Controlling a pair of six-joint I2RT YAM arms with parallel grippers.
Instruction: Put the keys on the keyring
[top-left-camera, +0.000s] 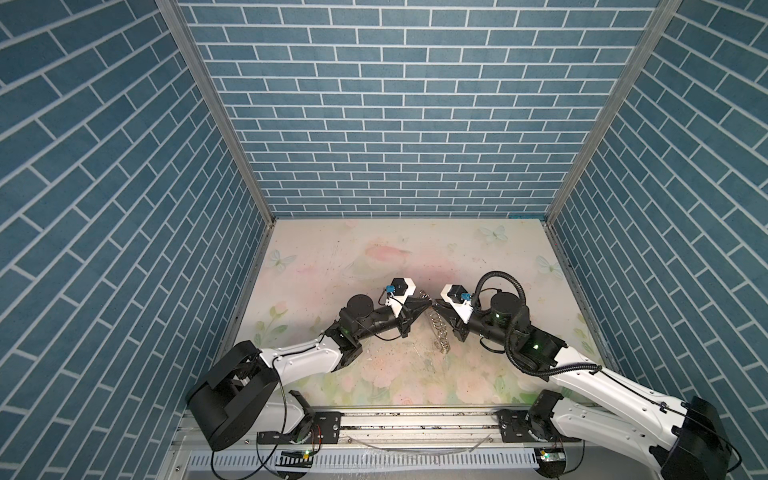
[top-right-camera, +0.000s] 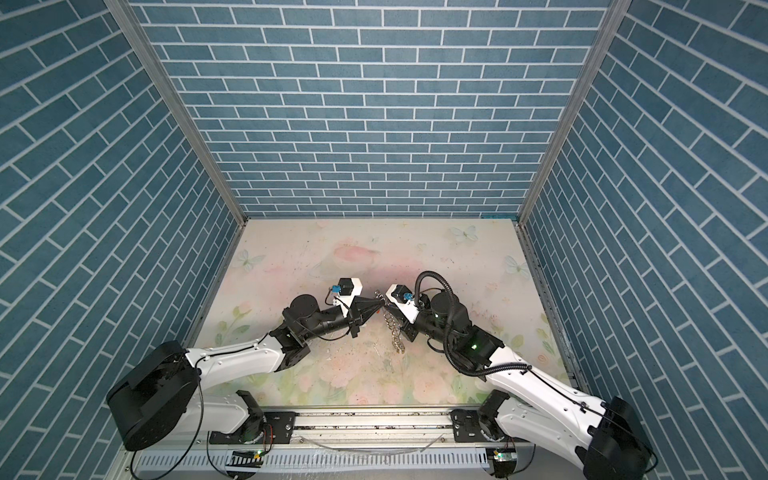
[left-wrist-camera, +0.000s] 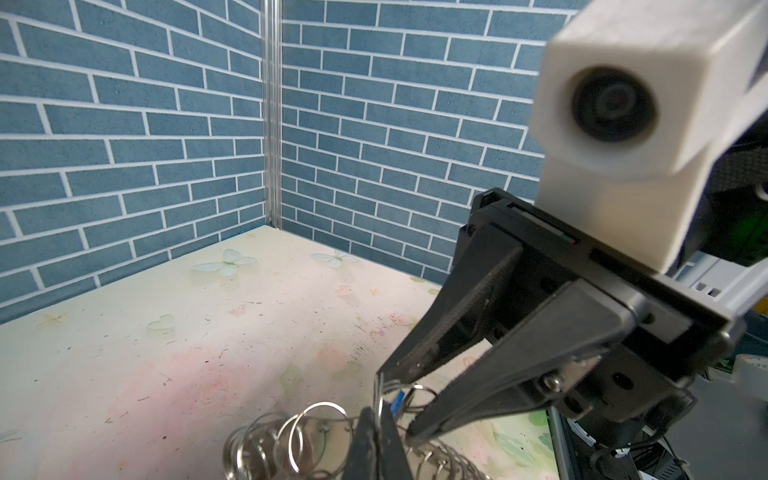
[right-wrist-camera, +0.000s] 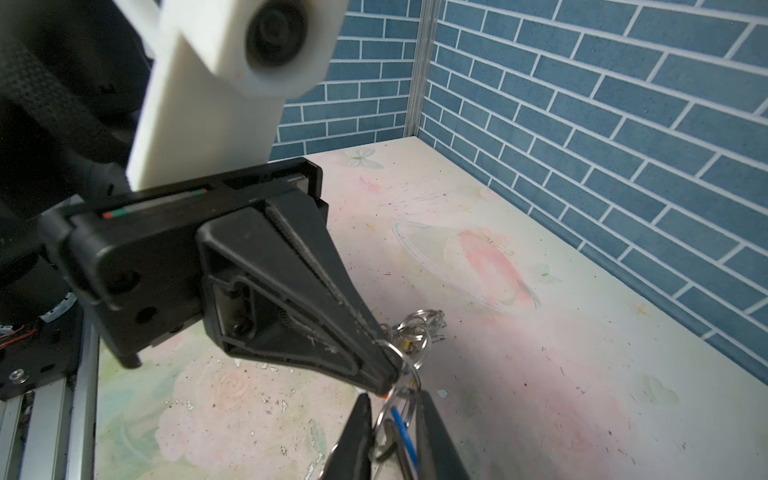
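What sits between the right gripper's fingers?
A blue-tagged key and keyring split rings, seen edge-on; contact with the right gripper's fingers is hidden, so a grip is unconfirmed.

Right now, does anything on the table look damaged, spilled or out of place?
Nothing is spilled. The table cover is worn: scratches, dark specks and white flakes toward the front. The keyring does not lie flat: it hangs between the left gripper and the right gripper, its small rings drooping toward the cover.
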